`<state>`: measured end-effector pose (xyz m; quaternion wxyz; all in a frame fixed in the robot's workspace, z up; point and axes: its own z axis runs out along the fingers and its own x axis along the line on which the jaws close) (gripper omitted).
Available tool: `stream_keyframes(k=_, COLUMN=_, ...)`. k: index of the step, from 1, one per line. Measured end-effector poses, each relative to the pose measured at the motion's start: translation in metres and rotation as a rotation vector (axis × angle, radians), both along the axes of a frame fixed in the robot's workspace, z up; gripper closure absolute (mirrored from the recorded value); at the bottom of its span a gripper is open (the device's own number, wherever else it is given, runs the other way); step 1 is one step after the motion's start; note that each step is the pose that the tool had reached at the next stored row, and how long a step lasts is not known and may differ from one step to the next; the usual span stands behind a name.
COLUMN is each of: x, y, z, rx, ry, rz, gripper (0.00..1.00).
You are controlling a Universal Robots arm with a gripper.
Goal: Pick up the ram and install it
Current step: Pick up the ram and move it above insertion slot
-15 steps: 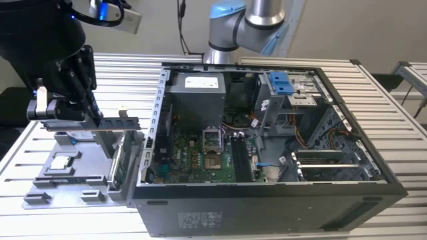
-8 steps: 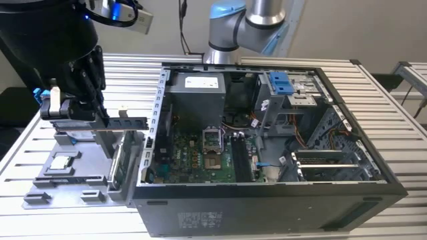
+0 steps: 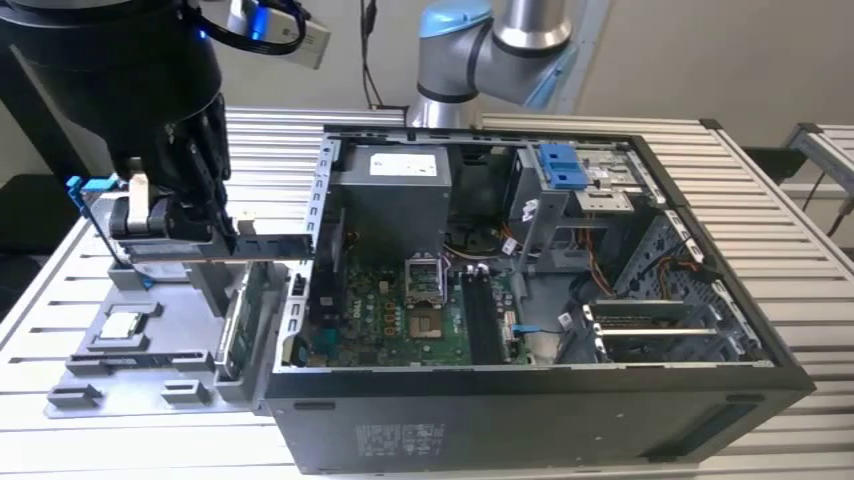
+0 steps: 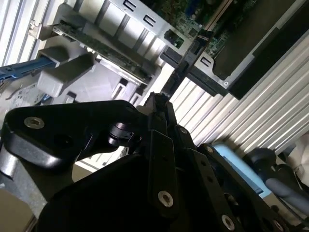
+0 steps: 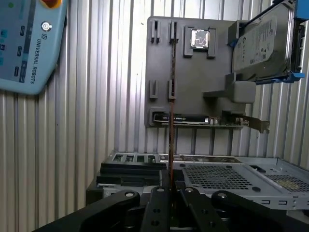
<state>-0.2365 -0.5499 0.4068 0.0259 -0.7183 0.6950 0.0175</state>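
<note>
**Ram held near its middle, close to the case wall**

The ram (image 3: 274,243) juts level from the gripper (image 3: 230,236), whose fingers are clamped near its middle. The rest hangs free in the air, one tip just beside the wall of the case (image 3: 534,425) on the exterior view's left. In the first wrist view it runs edge-on, straight out from the fingertips, above the tray (image 5: 203,72). The risk, as I judge it: the ram may tilt or slip in the grip, or the tip may knock the wall — and a skewed ram would miss or jam in the slots (image 3: 475,310)
</note>
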Motion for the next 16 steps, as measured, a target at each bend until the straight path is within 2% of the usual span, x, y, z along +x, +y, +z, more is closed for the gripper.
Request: stream_keyframes(k=16, x=0.0304, y=0.0000, z=0.0000, rx=-0.0001, ry=0.0000, rz=0.000, gripper=0.85)
